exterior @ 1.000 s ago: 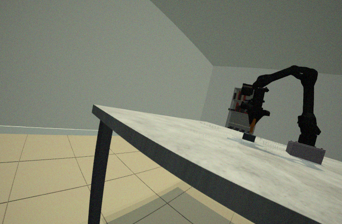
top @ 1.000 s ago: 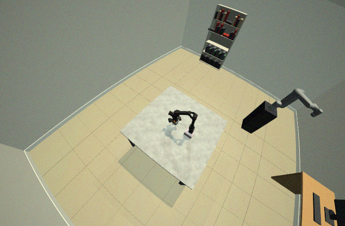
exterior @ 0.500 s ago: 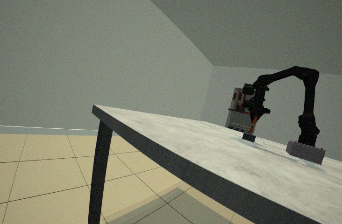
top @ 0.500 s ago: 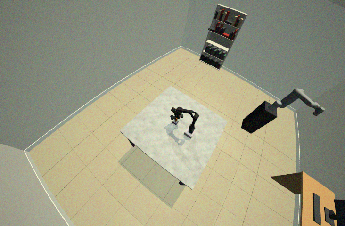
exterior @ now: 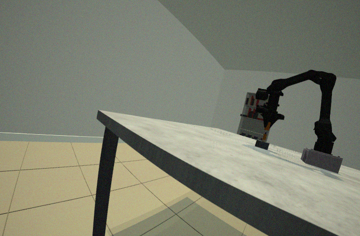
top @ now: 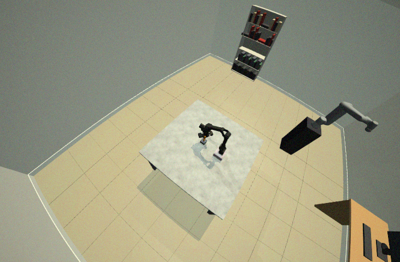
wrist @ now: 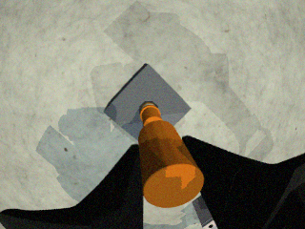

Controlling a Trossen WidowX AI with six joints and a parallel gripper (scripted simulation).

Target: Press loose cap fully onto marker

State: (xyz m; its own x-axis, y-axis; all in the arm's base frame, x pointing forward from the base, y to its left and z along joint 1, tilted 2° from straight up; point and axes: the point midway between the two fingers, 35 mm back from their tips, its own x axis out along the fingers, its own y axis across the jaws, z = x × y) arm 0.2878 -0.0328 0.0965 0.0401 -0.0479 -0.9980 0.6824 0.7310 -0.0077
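in the wrist view the cap (wrist: 167, 164), clamped in the gripper (wrist: 171, 200), covers nearly all of the marker (wrist: 151, 114); only its narrow tip shows above the cap, so whether the two touch cannot be told. the cap also hides the middle of the holder block (wrist: 148, 97). the jaws run off the bottom edge of that picture. in the top view the cap, marker and block are too small to separate. in the exterior view the desk (exterior: 186, 155) is cut by the right and bottom edges, its far right corner unseen, and the arm partly hides the bookshelf (exterior: 248, 116).
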